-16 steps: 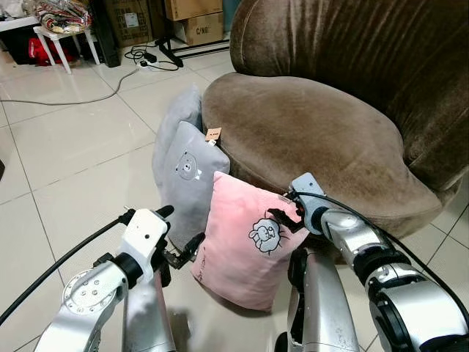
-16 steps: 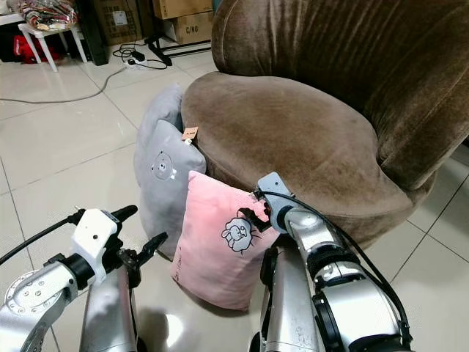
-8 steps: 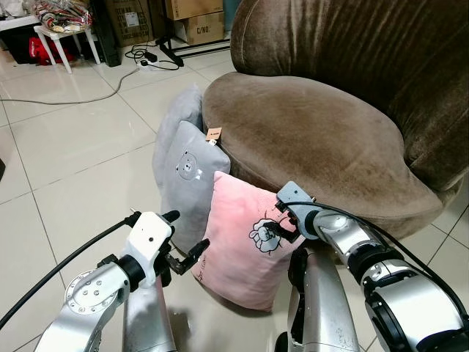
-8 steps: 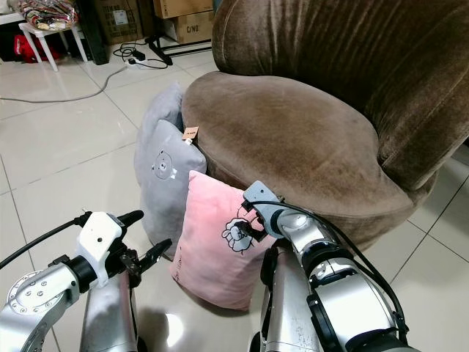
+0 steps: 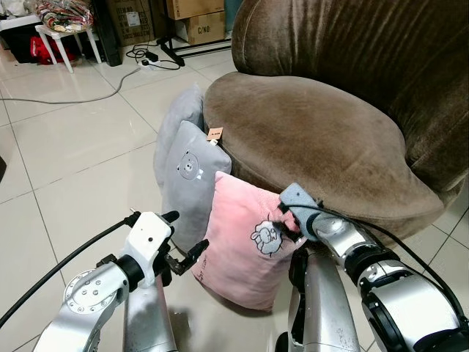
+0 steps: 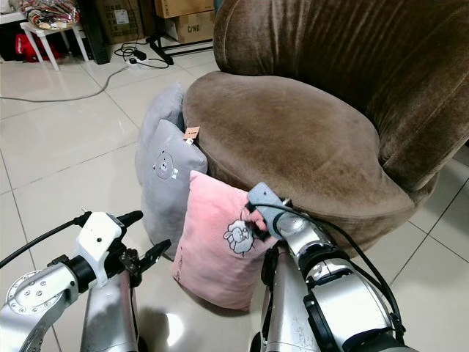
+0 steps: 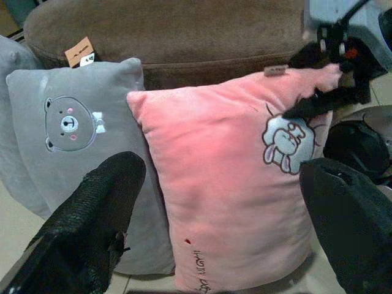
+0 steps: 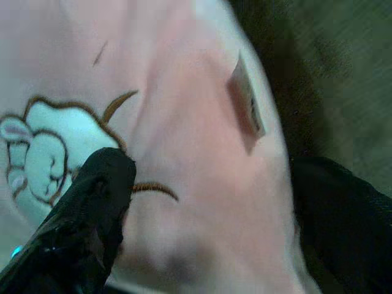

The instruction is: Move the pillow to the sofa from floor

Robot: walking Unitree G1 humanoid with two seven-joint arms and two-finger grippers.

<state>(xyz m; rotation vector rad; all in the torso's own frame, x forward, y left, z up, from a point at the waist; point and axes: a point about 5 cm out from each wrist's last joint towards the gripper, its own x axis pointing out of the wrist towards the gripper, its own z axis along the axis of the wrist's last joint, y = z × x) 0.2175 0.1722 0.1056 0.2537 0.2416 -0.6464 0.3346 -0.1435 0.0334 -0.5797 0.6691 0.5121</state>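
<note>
A pink pillow [image 5: 242,238] with a rabbit print stands on the tiled floor and leans against the front of the brown sofa [image 5: 322,132]. My right gripper [image 5: 286,218] is at the pillow's top right corner. It is open, and its fingers [image 8: 92,208] straddle that corner beside the small side tag. My left gripper [image 5: 185,232] hovers open just off the pillow's lower left edge. Through its fingers [image 7: 98,214] the pillow [image 7: 226,184] is seen whole. The sofa seat is bare.
A grey pillow [image 5: 187,176] with a bear print leans on the sofa just left of the pink one, with another grey one behind it. At the back left are a white stool [image 5: 62,37], cardboard boxes [image 5: 198,22] and a cable with a power strip [image 5: 150,62].
My right gripper shifted slightly and turned a little at the pillow's top right corner. My left gripper stayed almost still just off the pillow's left edge.
</note>
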